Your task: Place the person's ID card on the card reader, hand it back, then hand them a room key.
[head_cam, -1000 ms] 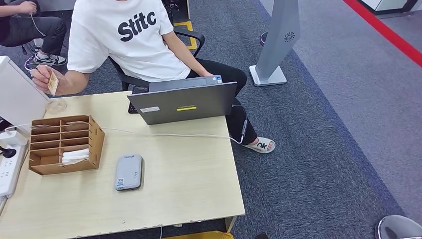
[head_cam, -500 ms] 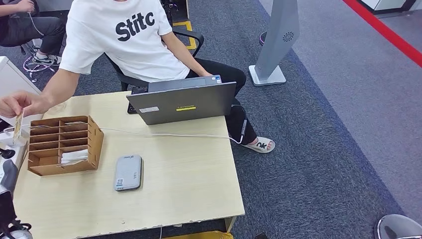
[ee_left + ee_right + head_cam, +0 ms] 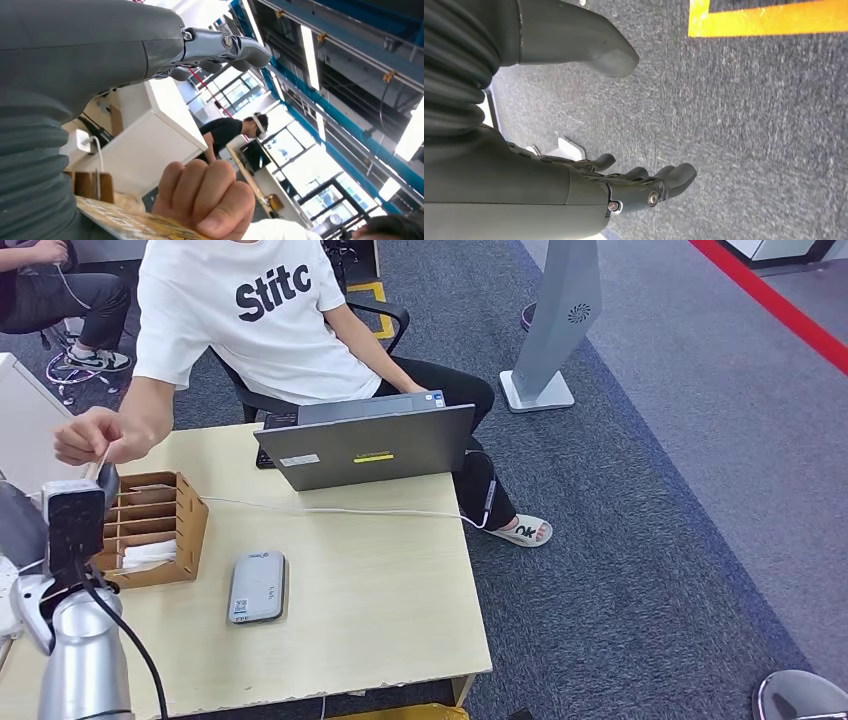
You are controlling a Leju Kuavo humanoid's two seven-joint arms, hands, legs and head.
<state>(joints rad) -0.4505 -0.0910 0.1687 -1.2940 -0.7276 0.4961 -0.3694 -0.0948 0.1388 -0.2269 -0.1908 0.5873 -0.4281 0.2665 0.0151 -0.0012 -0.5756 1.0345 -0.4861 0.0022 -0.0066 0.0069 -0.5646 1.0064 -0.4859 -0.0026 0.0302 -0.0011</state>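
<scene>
At the near left edge of the table (image 3: 400,640), the robot's left arm rises with its wrist camera block facing the head view, so the left hand (image 3: 220,50) is best read from the left wrist view: fingers extended and apart from the thumb, holding nothing. Just beyond it, the person's hand (image 3: 88,436) pinches the ID card (image 3: 130,225) between thumb and fingers, offering it toward that hand. In the wrist view the card's patterned face runs out edge-on beside the grey ribbed cover, its long axis lying roughly along the line from the person's fist to the robot's palm; whether card and hand touch, I cannot tell. The left hand is clearly the nearer one; the right hand (image 3: 644,187) hangs low over the carpet, fingers loosely extended, holding nothing. Further in on the table, the grey card reader (image 3: 258,586) lies flat beside the wooden key rack (image 3: 160,525), to the right of the raised arm. Beyond them stands a laptop (image 3: 370,445).
</scene>
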